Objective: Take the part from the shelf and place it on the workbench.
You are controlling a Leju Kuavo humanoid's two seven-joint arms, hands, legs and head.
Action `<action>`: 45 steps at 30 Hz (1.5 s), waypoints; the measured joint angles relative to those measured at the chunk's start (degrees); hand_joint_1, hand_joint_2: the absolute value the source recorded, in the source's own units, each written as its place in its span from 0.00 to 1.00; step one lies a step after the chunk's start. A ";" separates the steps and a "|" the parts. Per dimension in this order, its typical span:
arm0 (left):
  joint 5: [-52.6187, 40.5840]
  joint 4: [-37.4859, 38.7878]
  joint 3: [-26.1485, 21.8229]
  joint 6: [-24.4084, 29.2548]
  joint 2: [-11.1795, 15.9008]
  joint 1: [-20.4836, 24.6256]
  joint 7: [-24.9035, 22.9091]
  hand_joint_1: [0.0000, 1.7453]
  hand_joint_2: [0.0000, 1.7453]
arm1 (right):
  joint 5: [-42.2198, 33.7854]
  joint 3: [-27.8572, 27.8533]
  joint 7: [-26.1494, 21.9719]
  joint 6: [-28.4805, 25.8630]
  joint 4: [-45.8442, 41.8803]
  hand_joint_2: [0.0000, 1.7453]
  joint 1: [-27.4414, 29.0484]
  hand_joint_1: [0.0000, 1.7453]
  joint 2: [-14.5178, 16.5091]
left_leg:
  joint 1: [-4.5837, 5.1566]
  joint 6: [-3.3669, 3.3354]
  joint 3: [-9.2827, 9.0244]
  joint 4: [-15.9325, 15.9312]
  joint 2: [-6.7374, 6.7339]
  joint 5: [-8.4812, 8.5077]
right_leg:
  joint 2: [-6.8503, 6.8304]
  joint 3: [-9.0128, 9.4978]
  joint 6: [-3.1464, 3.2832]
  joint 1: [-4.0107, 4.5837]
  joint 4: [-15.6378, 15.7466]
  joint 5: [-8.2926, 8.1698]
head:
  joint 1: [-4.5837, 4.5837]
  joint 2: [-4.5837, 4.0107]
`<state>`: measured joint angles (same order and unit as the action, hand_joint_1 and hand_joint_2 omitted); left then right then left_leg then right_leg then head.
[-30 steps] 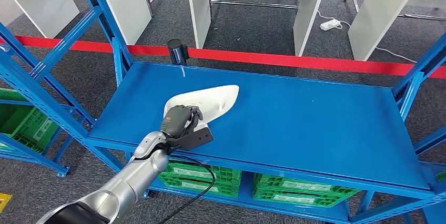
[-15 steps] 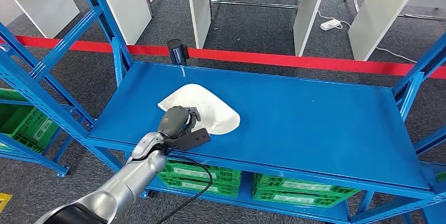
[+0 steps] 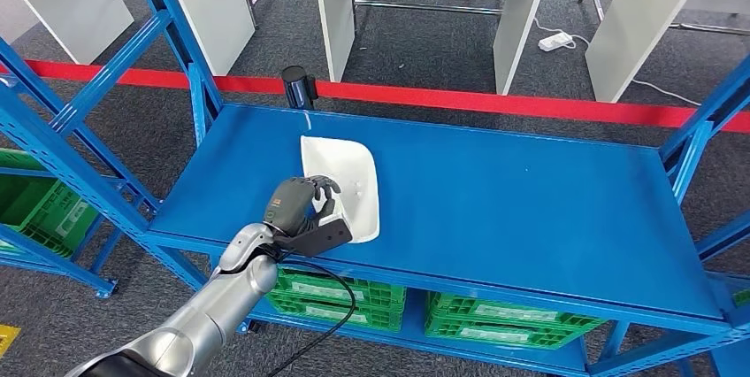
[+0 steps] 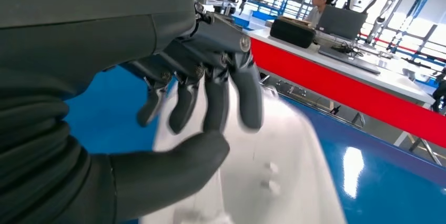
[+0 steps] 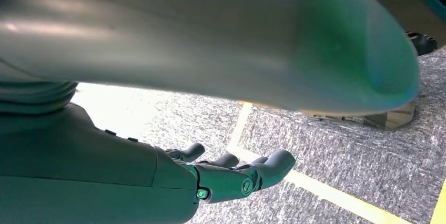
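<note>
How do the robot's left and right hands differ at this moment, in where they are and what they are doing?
The left hand reaches over the blue shelf, while the right hand hangs above grey carpet.

The left hand's fingers curl over the edge of the white part with the thumb below; the right hand holds nothing, its fingers loosely apart.

Both are dark grey hands.
</note>
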<state>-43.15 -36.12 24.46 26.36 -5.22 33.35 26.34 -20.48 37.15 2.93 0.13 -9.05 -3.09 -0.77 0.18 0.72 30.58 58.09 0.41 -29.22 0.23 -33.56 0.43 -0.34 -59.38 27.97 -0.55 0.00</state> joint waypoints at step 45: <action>-10.53 -21.15 1.80 1.60 6.09 -10.03 -5.86 0.00 0.00 | -1.15 1.24 -0.16 0.00 0.00 0.00 -0.03 0.00 0.02 | 0.00 -0.05 0.00 -0.01 -0.01 -0.04 | 0.01 0.02 -0.05 -0.01 0.00 0.05 | 0.00 0.00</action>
<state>-53.68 -57.27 26.26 27.97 0.86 23.32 20.49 -21.63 38.38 2.77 0.13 -9.05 -3.11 -0.74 0.18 0.67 30.58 58.08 0.40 -29.26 0.24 -33.54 0.38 -0.35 -59.38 28.02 -0.55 0.00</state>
